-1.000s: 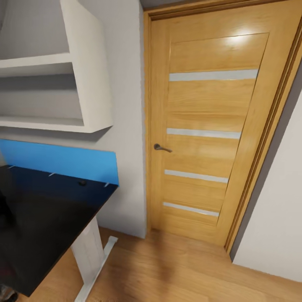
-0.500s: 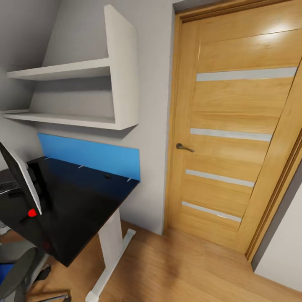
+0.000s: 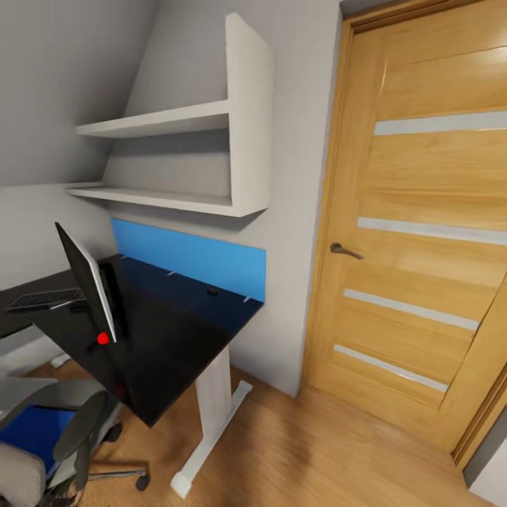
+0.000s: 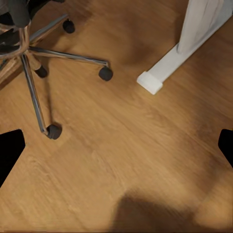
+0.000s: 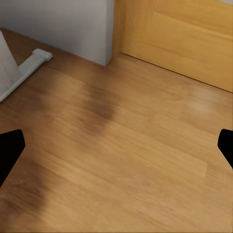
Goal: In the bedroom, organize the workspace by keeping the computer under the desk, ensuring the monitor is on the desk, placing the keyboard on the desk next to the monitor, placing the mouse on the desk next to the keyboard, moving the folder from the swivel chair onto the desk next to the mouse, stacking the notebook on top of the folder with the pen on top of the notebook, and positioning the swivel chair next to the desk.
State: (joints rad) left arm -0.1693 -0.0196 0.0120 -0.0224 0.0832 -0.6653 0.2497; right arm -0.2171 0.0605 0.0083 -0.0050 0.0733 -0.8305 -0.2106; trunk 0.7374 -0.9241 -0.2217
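The black-topped desk point(image 3: 165, 352) with a blue back panel stands at the left on a white leg. On it the monitor point(image 3: 88, 289) stands nearly edge-on, a red dot at its lower corner. The keyboard point(image 3: 44, 301) lies on the desk's far left part, beyond the monitor. The grey swivel chair point(image 3: 42, 451) sits at the lower left with the blue folder point(image 3: 32, 431) on its seat. The chair's chrome base point(image 4: 36, 58) also appears in the left wrist view. My left gripper point(image 4: 116, 150) and right gripper point(image 5: 116, 150) are both open over bare floor. Computer, mouse, notebook and pen are out of view.
A shut wooden door point(image 3: 429, 232) with a lever handle point(image 3: 345, 250) fills the right. White wall shelves point(image 3: 190, 162) hang above the desk. The desk's white foot point(image 4: 153, 80) rests on the wooden floor point(image 5: 126, 136), close to the chair's casters.
The camera has turned left, so the door and shelves have slid right in the picture. The monitor, keyboard, chair and folder have come into view.
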